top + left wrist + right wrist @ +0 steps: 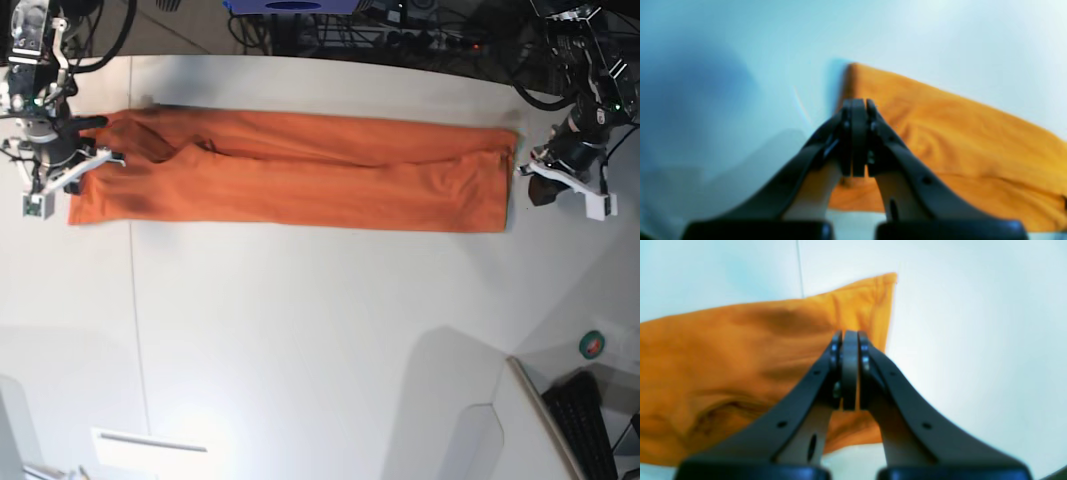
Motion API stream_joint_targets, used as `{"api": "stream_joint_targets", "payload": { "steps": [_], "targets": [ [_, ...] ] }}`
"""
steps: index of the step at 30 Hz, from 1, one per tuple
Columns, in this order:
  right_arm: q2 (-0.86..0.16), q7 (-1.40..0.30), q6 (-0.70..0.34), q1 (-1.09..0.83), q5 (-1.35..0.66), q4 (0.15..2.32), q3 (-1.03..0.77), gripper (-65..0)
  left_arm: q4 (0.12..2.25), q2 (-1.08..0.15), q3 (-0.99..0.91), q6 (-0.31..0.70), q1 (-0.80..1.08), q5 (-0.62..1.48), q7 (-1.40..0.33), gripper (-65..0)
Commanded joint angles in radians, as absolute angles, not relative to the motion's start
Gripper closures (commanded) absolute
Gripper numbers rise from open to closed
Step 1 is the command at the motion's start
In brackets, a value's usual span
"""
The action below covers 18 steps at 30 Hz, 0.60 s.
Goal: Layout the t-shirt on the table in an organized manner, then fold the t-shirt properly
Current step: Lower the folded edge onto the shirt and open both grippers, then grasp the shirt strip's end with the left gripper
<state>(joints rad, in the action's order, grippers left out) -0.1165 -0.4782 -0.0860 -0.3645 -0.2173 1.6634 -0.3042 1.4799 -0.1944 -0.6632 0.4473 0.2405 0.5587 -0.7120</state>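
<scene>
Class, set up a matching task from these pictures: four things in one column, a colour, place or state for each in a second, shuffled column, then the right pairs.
Things:
1. t-shirt
2. table
3. left gripper
4. keyboard

Descriptions:
A. white surface with a thin dark seam
B. black, at the base view's lower right corner
C. orange, folded into a long band
D. jaws shut, at one end of the band

Pairs: 1-C, 2-A, 3-D, 4-B

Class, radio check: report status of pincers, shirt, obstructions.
Left pincer shut, right pincer shut, at t-shirt ends. Shirt long folded band on table. Nothing obstructing.
</scene>
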Motion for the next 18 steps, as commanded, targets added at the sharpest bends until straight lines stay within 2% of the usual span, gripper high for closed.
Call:
{"api": "stream_joint_targets", "payload": {
  "steps": [1,2,4,6,7,8,14,18],
  "targets": [
    [-0.124,-0.455,-0.084,-0.354,-0.220,1.695,-0.309,0.0,1.472,-0.225,-0.671,0.463,0.236,0.587,-0.694,0.0],
    [-0.124,-0.455,-0.084,-0.354,-0.220,1.698,-0.308,0.0,1.448,-0.234,-0.673,0.466,0.234,0.596,-0.693,-6.9],
    [-0.124,-0.456,-0.084,-0.352,-0.220,1.698,-0.302,0.0,1.400,-0.239,-0.682,0.487,0.229,0.604,-0.693,-32.3],
    [-0.124,-0.456,-0.084,-0.349,-0.220,1.693,-0.302,0.0,1.365,-0.251,-0.677,0.535,0.225,0.602,-0.691,-51.8],
    [-0.124,-0.456,-0.084,-0.349,-0.220,1.692,-0.302,0.0,1.346,-0.252,-0.674,0.564,0.223,0.602,-0.691,-60.1],
    [-0.124,-0.456,-0.084,-0.349,-0.220,1.692,-0.302,0.0,1.326,-0.252,-0.674,0.587,0.222,0.602,-0.691,-65.0],
    [-0.124,-0.458,-0.084,-0.354,-0.220,1.692,-0.300,0.0,1.159,-0.274,-0.671,0.630,0.156,0.595,-0.691,-64.7],
    [-0.120,-0.460,-0.084,-0.355,-0.220,1.692,-0.300,0.0,1.098,-0.282,-0.579,0.628,0.122,0.595,-0.691,-58.7]
  ]
}}
